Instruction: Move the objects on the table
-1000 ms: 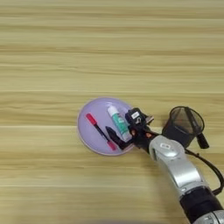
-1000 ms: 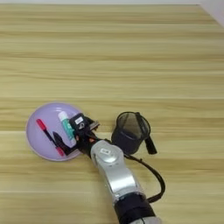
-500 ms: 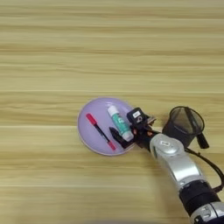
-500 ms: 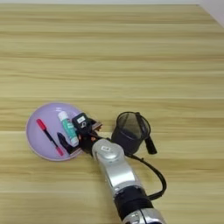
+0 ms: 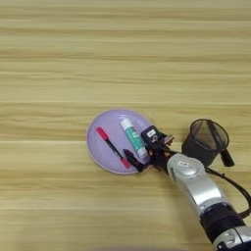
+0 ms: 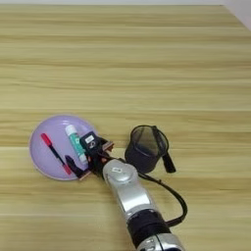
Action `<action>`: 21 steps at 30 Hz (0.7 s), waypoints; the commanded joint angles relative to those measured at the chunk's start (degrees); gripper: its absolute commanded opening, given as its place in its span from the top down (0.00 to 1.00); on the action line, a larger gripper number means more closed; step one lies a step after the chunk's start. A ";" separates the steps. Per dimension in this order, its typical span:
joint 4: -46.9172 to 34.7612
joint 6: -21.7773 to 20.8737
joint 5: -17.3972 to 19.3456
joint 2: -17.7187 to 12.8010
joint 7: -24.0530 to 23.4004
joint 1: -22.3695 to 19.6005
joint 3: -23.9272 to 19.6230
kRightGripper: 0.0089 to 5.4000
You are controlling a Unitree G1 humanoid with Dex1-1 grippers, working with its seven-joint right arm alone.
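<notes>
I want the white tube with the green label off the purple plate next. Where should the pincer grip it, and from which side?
Probably across the middle of the white tube, on its green band, coming from above. It lies flat on the purple plate, so its long sides are exposed. The pincer already straddles its lower end; the red pen lies clear.

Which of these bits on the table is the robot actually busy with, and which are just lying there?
In the job: white tube with green label on the purple plate, at the right gripper; black mesh cup.

Lying about: red pen on the plate.
</notes>
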 commanded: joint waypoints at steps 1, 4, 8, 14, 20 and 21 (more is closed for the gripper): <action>-0.81 -0.74 -0.44 -0.53 -1.26 -4.03 -0.55 0.01; -0.01 -0.79 -0.68 -0.60 -1.39 -4.36 -0.63 0.01; 0.97 -0.97 -0.86 -0.58 -1.39 -4.85 -0.78 0.01; 2.66 -1.37 -1.16 -0.66 -1.91 -5.85 -0.95 0.01; 4.21 -1.67 -0.95 -0.56 -2.13 -6.67 -1.12 0.01; 4.32 -1.73 -0.94 -0.55 -2.12 -6.72 -1.13 0.01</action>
